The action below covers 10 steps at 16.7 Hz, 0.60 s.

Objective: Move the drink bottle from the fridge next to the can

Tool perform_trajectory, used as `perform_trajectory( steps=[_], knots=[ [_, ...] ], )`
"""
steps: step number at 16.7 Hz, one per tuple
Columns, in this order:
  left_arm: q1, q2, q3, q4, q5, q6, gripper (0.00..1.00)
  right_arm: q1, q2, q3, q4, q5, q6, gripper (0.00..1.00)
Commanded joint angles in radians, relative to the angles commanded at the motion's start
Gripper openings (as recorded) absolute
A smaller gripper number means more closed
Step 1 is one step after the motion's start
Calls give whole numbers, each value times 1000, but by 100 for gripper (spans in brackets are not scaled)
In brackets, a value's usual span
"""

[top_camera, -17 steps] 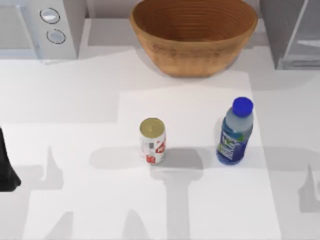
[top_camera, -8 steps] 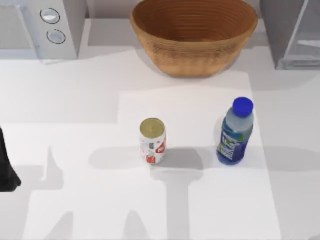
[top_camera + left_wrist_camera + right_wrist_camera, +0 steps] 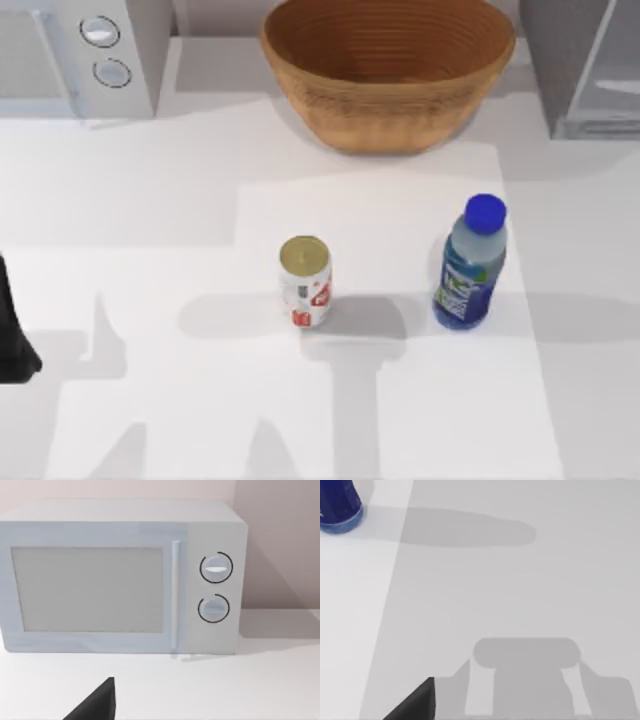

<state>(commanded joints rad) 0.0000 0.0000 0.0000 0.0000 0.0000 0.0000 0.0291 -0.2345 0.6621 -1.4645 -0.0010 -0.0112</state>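
Note:
The drink bottle point(image 3: 470, 262), clear with a blue cap and a blue-green label, stands upright on the white table, to the right of the can point(image 3: 305, 282) with a gap between them. The can is white with red markings and a gold top. At the back right corner is the grey fridge point(image 3: 585, 70). My left gripper point(image 3: 14, 335) is a dark shape at the table's left edge, far from both; a dark tip of it point(image 3: 95, 706) faces the microwave. A tip of my right gripper point(image 3: 415, 705) hangs over bare table, away from the bottle's blue base point(image 3: 337, 507).
A large wicker basket point(image 3: 388, 75) stands at the back centre. A white microwave point(image 3: 85, 55) with two round knobs fills the back left corner. Open table lies in front of the can and bottle.
A shadow at the table's right edge has slid out of the top view. The bottle, the can and the left arm have not moved.

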Motion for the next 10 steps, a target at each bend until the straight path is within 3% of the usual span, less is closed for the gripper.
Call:
perform_trajectory(
  steps=[5,10],
  knots=[
    [0,0,0,0,0,0,100,-104,102,59,3,-76,-99,100],
    [0,0,0,0,0,0,100,-468,466,214,-1,-297,-452,100]
  ],
)
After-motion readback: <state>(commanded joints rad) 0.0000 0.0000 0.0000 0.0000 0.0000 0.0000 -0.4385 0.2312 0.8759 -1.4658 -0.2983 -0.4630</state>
